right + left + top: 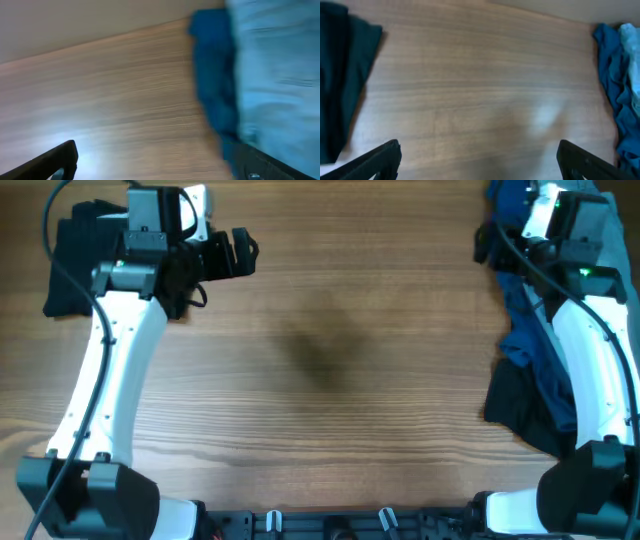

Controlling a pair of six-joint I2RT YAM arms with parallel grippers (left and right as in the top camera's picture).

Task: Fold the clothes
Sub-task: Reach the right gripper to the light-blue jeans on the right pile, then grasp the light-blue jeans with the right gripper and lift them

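Left wrist: left tool (480, 162) wide, empty; right tool (155, 167) wide beside blue clothes (265, 75).

One worktop (330, 360) carries everything. Two hands: left hand (479, 152), right hand (156, 155). At least four garments show: one dark garment (72, 265) beside the left hand, and beside the right hand one deep blue garment (530, 330), one pale blue garment (275, 75), one black garment (515, 405).

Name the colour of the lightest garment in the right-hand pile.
The garment is pale blue; clearest in the right wrist view.
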